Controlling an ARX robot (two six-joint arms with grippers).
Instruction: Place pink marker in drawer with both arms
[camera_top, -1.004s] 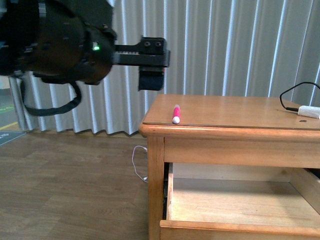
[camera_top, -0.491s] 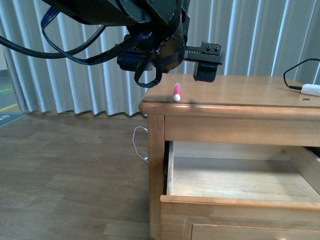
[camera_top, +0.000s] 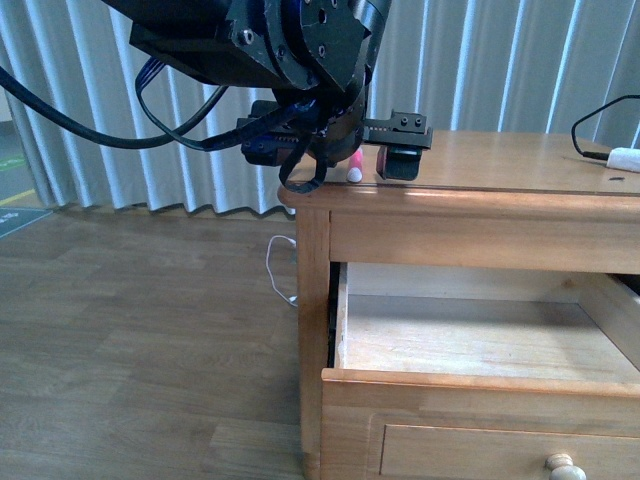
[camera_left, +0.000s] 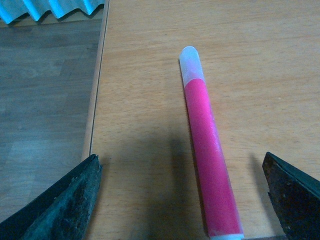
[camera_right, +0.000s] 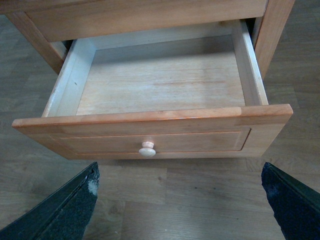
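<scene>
Front view: left arm (camera_top: 290, 50) low over the near left corner of the tabletop (camera_top: 500, 165), left gripper (camera_top: 368, 158) down at surface level, pink marker (camera_top: 354, 170) just beside the one clearly visible finger (camera_top: 402, 162); other finger partly hidden behind the cables, so spacing not readable from here. White end of the marker toward the front edge. Drawer (camera_top: 480, 345) pulled out below the top, pale knob (camera_top: 563, 466) on its front panel. White adapter (camera_top: 625, 157) with black cable (camera_top: 590, 120) at the far right of the top, well apart from the marker. Left wrist view: jaws spread wide, fingers (camera_left: 65, 200) either side of the pink marker (camera_left: 207, 150), clear gap on both sides, no contact; marker flat on the wood, white cap (camera_left: 190, 62) pointing away from the gripper, near the table's side edge. Right wrist view: right gripper (camera_right: 180, 172) spread apart, hovering over the floor (camera_right: 200, 200) in front of the drawer (camera_right: 160, 82) and looking down into it; knob (camera_right: 147, 149) centred on the front panel, well apart from both fingertips
</scene>
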